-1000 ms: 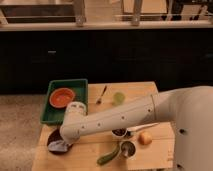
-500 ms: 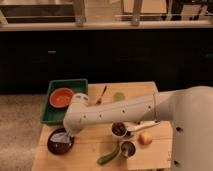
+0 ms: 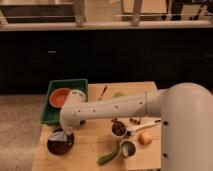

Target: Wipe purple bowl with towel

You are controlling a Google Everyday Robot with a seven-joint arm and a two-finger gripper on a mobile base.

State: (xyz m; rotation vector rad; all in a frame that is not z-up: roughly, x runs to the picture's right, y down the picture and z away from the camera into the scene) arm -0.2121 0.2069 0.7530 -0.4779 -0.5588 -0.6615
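White arm (image 3: 115, 106) reaching from lower right across the wooden table (image 3: 95, 142) toward its left side, forearm roughly level, bending down at the wrist joint near the front-left. Gripper (image 3: 59, 134) pointing down over the purple bowl (image 3: 60, 142), pale towel (image 3: 56, 134) at its tip against the bowl's upper rim. Fingers clamped. Large white robot body (image 3: 187, 130) filling the right edge.

Purple bowl sitting at front-left of table, just in front of the green tray (image 3: 52, 112), dark inside, glossy.

Green tray at back-left, holding an orange-red bowl (image 3: 61, 97).

Mid-table: small dark bowl (image 3: 119, 129), a white utensil (image 3: 142, 126) lying beside it, a yellow-orange round item (image 3: 145, 138) near the right edge, a small metal can (image 3: 127, 148), a green elongated vegetable (image 3: 109, 154) at the front edge touching or just beside the can. Behind the arm: a thin dark stick-like utensil (image 3: 102, 92) and a pale green item (image 3: 118, 93), mostly hidden.

Background: dark counter front (image 3: 105, 55), railing posts above.

No readable brands, labels or writing anywhere.
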